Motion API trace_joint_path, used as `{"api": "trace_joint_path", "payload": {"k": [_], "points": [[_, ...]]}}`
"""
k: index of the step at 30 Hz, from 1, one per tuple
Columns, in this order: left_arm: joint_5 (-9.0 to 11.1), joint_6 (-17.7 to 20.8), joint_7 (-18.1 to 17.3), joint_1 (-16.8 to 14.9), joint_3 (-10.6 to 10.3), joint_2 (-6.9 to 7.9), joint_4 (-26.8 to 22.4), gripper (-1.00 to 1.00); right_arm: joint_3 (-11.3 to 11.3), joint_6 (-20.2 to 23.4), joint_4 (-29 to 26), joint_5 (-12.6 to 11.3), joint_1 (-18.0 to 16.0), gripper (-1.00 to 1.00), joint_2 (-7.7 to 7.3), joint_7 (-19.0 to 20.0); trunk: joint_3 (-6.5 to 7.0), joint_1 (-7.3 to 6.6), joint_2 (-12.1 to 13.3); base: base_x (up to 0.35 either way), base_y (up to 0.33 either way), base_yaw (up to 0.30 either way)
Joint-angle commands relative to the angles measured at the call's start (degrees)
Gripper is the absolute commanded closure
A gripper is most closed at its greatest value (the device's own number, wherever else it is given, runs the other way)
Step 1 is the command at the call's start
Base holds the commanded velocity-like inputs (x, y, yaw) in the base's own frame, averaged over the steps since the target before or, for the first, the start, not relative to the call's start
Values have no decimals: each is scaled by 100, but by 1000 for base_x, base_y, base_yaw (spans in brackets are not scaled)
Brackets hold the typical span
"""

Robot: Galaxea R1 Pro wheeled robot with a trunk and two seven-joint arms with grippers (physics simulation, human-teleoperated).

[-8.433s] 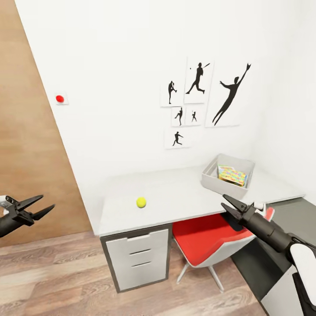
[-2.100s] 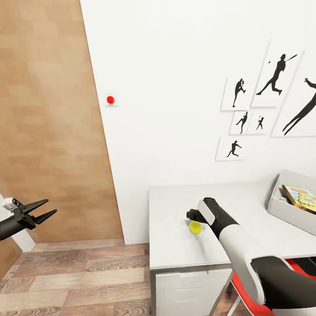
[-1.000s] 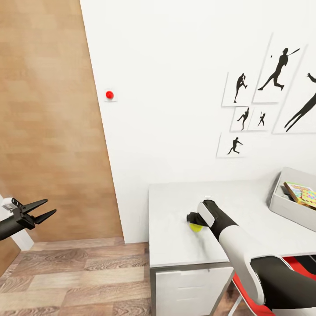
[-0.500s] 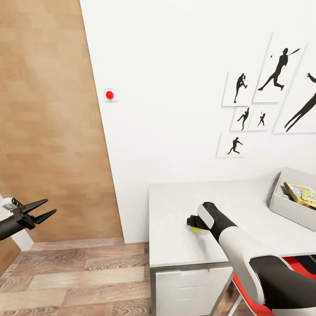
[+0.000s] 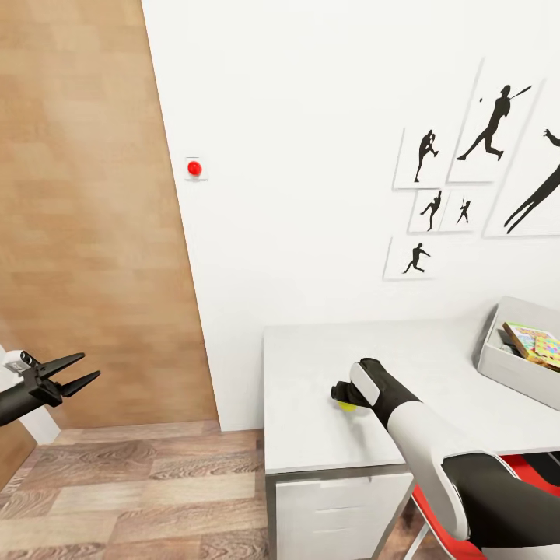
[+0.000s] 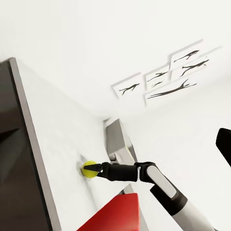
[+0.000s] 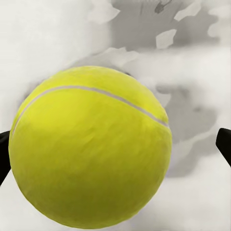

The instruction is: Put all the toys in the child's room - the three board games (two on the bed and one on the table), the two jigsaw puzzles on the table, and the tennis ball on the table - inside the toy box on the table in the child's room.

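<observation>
So this is the ball-grab step, imo. The right gripper [image 5: 340, 396] is down on the table [image 5: 303, 435] w/ the tennis ball [image 5: 347, 404] right under its tip. In the right wrist view the ball [image 7: 91, 149] sits between the two fingers; one black fingertip [image 7: 4, 156] is touching or nearly touching it on one side, the other is well apart from it. So the pincer looks spread around the ball, not pinched on it yet, as far as I can tell. The left wrist view shows the ball [image 6: 89, 169] at the tip of that gripper [image 6: 97, 170] too.

The left gripper [image 5: 68, 374] hangs out over the floor, fingers spread, holding nothing.

The toy box [image 5: 513, 373] is over at the table's right end w/ a colourful puzzle [image 5: 537, 346] already inside.

Next move, prob: close on the ball, lift, carry it right to the box. It's round, so an off-centre squeeze could squirt it away.
</observation>
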Motion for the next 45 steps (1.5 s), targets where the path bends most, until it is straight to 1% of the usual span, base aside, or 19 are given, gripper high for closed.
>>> {"api": "trace_joint_path", "payload": {"k": [1,11,15,28,30,38,42,45], "points": [[-7,60,-25,-4,1,1,0,-100,40,18,-6,-61,-3,-100,-4,-48,-7,0,-5,0,0,0],[16,59,-32,-4,4,9,0,-100,42,22,-8,-61,-3,-100,10,-48,-7,0,-5,0,0,0],[18,60,-32,-4,8,9,0,-100,43,22,-8,-61,-3,-100,13,-48,65,-88,156,0,0,0],[19,60,-33,-4,10,17,0,-100,43,20,-8,-61,-3,-100,14,-48,65,-88,156,0,0,0],[19,62,-33,-4,10,16,0,-100,43,21,-8,-61,-3,-100,14,-48,101,-131,236,0,0,0],[19,67,-33,-4,10,18,1,-100,43,19,-8,-61,-3,-100,14,-48,101,-131,236,0,0,0],[19,69,-33,-4,10,18,1,-100,43,16,-8,-61,-3,-100,14,-48,173,-219,397,0,0,0],[19,69,-33,-4,10,18,1,-100,43,14,-8,-61,-3,-100,14,-48,173,-219,397,0,0,0]]}}
